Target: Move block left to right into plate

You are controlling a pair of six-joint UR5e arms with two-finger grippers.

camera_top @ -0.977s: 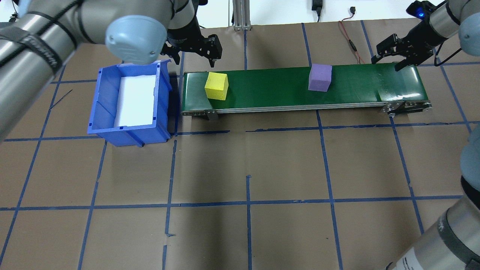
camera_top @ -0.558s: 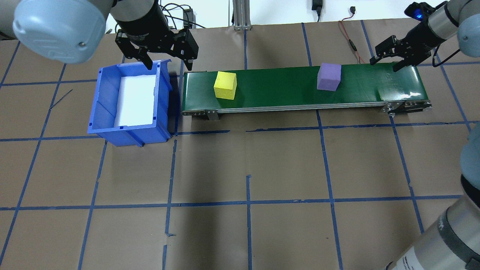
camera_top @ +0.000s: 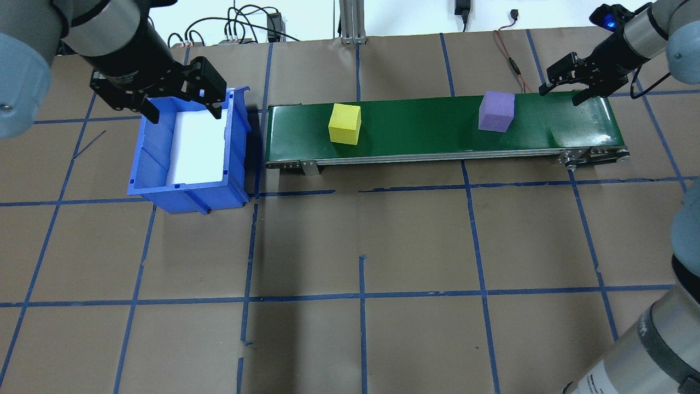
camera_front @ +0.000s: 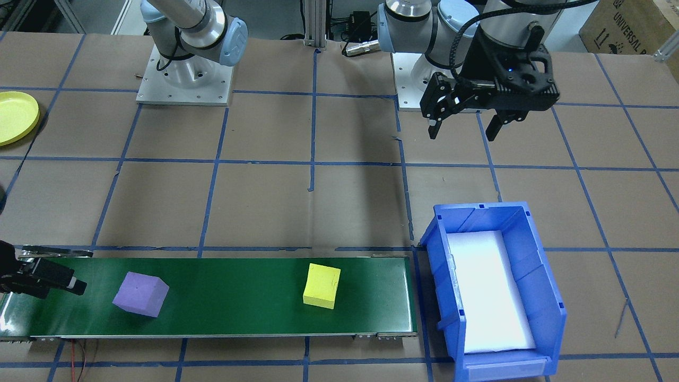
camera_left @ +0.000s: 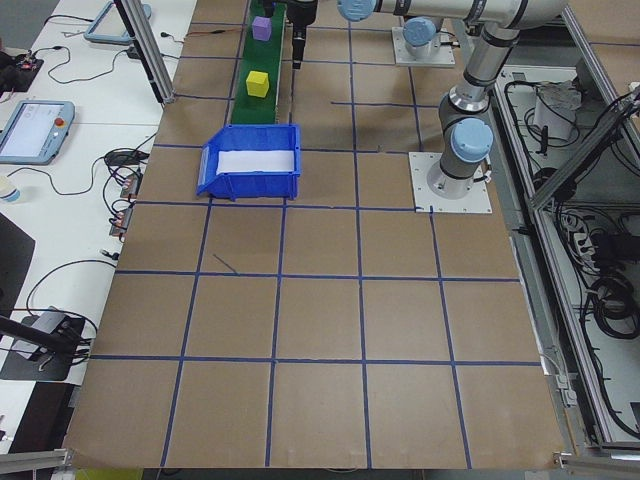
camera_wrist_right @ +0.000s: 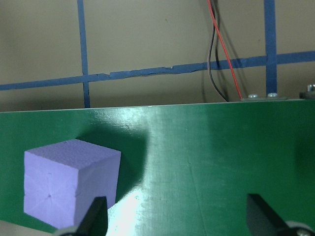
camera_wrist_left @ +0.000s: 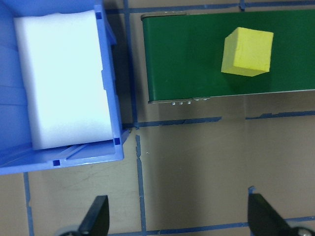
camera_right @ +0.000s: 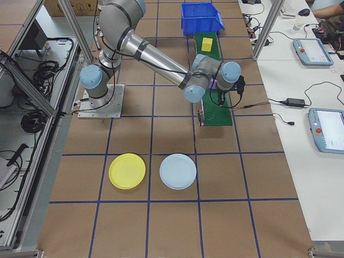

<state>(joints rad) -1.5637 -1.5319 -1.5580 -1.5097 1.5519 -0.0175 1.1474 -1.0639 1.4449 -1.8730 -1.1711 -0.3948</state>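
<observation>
Right gripper (camera_top: 566, 87) spread, waiting at belt's right end for the purple block (camera_top: 496, 111) mid-right; left gripper (camera_top: 180, 106) spread over the bare table beside the blue bin (camera_top: 147, 164); yellow plate (camera_front: 16, 116) sits upper left, empty.

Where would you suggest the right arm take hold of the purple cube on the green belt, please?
Probably from straight above, closing on two opposite vertical faces of the purple cube. It sits flat on the green belt, turned slightly askew to the belt's edges, so the wrist would need a small matching twist. Its sides are clear: the yellow cube is well away, and the right tool is open beside it.
</observation>
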